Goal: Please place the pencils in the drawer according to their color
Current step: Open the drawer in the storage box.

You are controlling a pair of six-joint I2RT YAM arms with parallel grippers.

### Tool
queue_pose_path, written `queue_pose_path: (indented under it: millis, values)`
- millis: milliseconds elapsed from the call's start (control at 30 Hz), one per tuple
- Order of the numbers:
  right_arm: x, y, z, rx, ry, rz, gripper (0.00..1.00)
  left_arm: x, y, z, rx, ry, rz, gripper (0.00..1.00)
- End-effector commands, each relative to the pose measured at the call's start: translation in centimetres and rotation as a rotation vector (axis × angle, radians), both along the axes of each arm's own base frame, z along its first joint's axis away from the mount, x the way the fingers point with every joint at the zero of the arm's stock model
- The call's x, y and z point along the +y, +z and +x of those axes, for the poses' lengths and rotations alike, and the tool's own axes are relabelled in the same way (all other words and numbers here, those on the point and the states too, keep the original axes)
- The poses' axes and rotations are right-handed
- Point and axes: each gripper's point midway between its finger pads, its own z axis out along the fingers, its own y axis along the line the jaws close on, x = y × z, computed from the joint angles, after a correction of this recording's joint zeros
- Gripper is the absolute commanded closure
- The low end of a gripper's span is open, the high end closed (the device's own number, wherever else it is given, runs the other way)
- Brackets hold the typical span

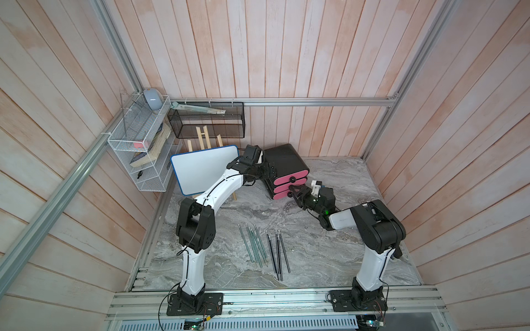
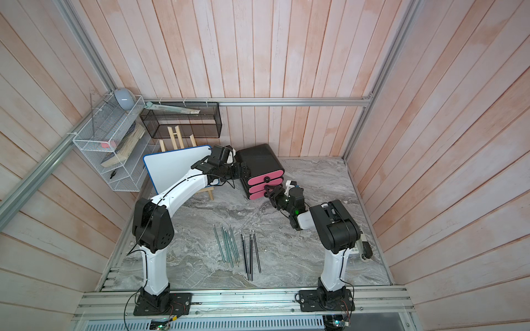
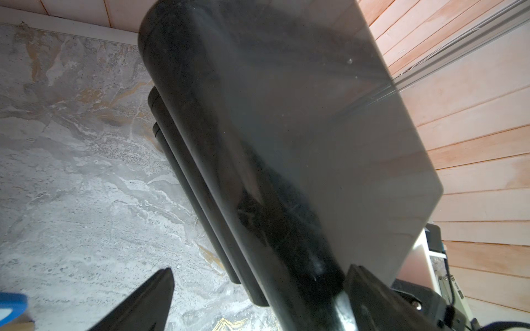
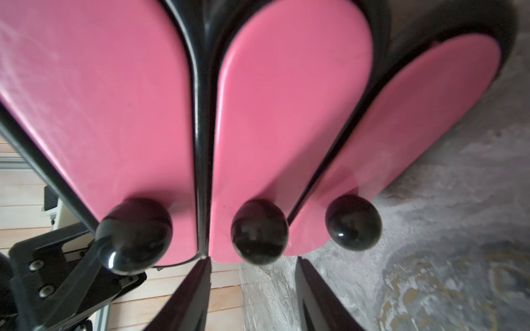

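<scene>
The right wrist view shows the drawer cabinet point(image 4: 286, 114) from the front: three pink fronts in a row, each with a round black knob; the middle knob point(image 4: 259, 230) sits just off the tips of the right gripper point(image 4: 253, 259), whose fingers point(image 4: 189, 295) stand apart on either side of it; whether they touch it cannot be told. The left wrist view shows the cabinet's glossy black shell instead; the left gripper point(image 3: 261, 269) is spread wide, one finger point(image 3: 370, 286) against the shell, the other clear of it over the marble tabletop point(image 3: 71, 172).

In both top views the cabinet stands near the back wall, all three drawers looking pushed in; their contents are hidden. Only the top views show the pencils, loose on the marble between the arm bases, well apart from the cabinet: the teal-green pencils point(image 1: 253, 246) in a fan, the black pencils point(image 1: 276, 252) just beside them toward the right arm.

A black wire-mesh basket point(image 1: 206, 129) hangs on the back wall, a long pale-green flat item point(image 1: 200, 108) across its rim; a white wire shelf point(image 1: 152, 180) on the side wall holds a grey rounded object point(image 1: 152, 99) and what looks like a thick book point(image 1: 149, 150).
</scene>
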Motion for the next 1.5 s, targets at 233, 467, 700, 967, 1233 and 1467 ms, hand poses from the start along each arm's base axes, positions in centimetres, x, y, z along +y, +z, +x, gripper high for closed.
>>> queue_pose_path:
  millis: [233, 467, 700, 967, 1233, 1467]
  values:
    - [0.9, 0.2, 1.8, -0.018, 0.01, 0.029, 0.58, 0.4, -2.5, -0.3, 0.05, -0.01, 0.031, 0.0]
    - [0.9, 0.0, 1.5, -0.017, 0.021, 0.034, 0.78, 0.4, -2.7, -0.4, 0.051, -0.011, 0.028, 0.0]
    - [0.5, 0.4, 0.0, -0.019, 0.035, 0.04, 0.89, 0.4, -3.0, -0.4, 0.055, -0.01, 0.028, 0.0]
    - [-0.2, 1.1, -3.3, -0.021, 0.053, 0.037, 0.92, 0.3, -3.2, -0.3, 0.058, -0.011, 0.023, 0.0]
    - [-1.2, 1.4, -6.5, -0.014, 0.067, 0.018, 0.92, 0.2, -2.9, -0.5, 0.052, -0.016, 0.017, 0.0]
    - [-1.8, 0.8, -8.1, 0.004, 0.073, -0.008, 0.92, 0.1, -2.7, -0.6, 0.048, -0.015, 0.009, 0.0]
